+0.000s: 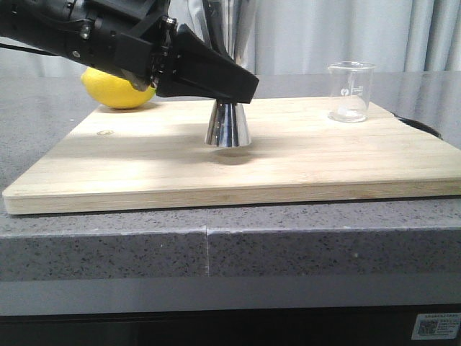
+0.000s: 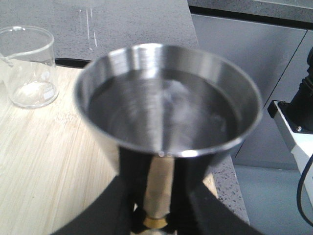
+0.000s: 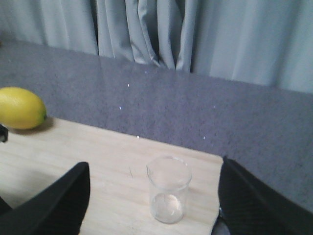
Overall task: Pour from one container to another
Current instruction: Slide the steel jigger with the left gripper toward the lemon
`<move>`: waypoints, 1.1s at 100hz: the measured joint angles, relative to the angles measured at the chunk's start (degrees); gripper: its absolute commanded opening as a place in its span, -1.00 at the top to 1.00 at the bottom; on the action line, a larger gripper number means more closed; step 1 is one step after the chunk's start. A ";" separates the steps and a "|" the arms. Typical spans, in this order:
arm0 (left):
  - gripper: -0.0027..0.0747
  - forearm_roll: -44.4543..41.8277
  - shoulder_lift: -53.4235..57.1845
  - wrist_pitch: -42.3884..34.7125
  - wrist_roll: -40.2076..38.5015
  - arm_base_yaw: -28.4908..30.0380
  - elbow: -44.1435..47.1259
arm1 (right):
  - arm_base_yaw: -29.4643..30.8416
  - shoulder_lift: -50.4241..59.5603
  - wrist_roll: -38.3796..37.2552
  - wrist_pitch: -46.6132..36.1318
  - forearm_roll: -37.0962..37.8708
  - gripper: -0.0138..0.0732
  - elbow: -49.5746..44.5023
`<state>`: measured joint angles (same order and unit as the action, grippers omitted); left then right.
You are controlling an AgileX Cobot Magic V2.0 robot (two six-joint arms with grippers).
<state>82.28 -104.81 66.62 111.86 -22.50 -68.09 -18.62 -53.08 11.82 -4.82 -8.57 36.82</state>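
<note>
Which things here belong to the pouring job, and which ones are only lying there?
Belong to the job: glass beaker, steel jigger, left gripper shut on the jigger.
Only lying there: lemon, wooden board.

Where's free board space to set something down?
Bare board runs along the near edge, and between the jigger and beaker. It is crowded at the far left, around the lemon and left gripper.

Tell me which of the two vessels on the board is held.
The steel jigger, gripped by the left gripper; the glass beaker stands free.
</note>
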 measured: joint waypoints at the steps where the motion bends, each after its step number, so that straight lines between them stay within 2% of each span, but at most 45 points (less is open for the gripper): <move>1: 0.98 0.00 0.00 0.00 0.03 0.00 0.00 | 0.00 0.37 0.00 0.27 0.00 -0.46 0.00; 25: 0.98 1.61 0.00 0.00 2.51 0.00 0.00 | 0.00 10.66 0.00 7.33 0.00 -0.45 0.00; 44: 0.98 2.56 0.00 0.10 3.07 2.30 0.00 | 0.00 15.34 0.00 11.08 0.11 -0.45 0.00; 84: 0.98 2.61 0.00 0.10 3.85 7.91 0.00 | 0.00 15.81 0.00 13.37 0.11 -0.45 0.00; 110: 0.98 3.40 0.00 0.00 5.61 9.18 0.00 | 0.00 15.81 0.00 13.63 0.11 -0.45 0.00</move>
<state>85.68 -104.81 66.62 117.46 -13.32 -68.09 -18.62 -37.27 11.82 8.81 -8.46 36.82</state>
